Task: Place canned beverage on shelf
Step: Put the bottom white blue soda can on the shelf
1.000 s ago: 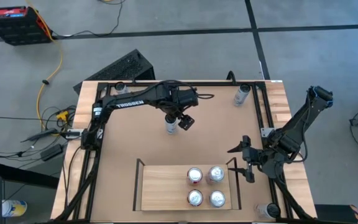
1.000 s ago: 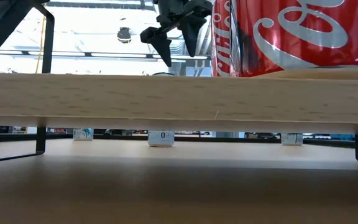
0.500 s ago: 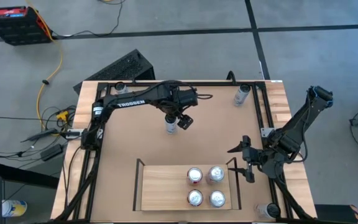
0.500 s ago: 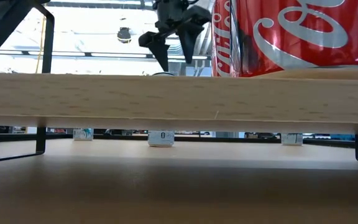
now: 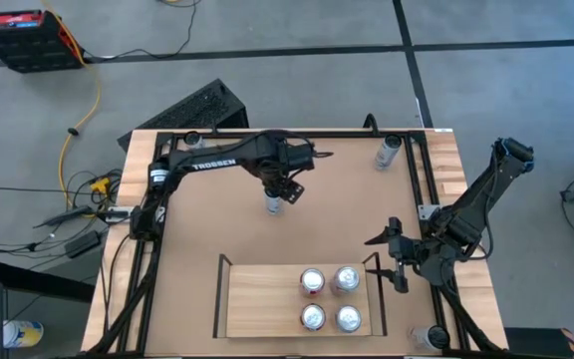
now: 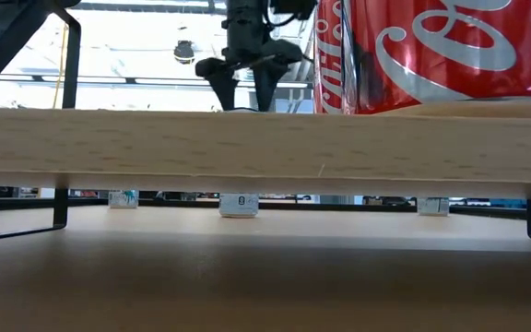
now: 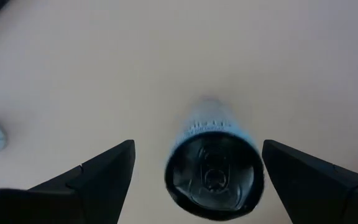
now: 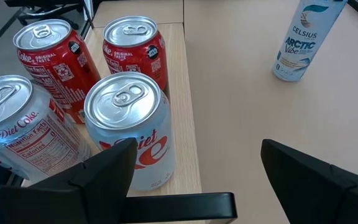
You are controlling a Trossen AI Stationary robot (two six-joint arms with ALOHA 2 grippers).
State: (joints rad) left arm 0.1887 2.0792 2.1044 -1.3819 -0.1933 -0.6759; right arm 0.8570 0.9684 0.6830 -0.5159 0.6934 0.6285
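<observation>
Reaching toward the desk's centre from ten o'clock, left tool hanging spread directly over a slim pale upright can, not touching. Resting at four o'clock, right tool spread beside the pale wood shelf, carrying four cans. Crossing the low view above the desk, the shelf's plank edge. Showing grey floor and cables beyond.
</observation>
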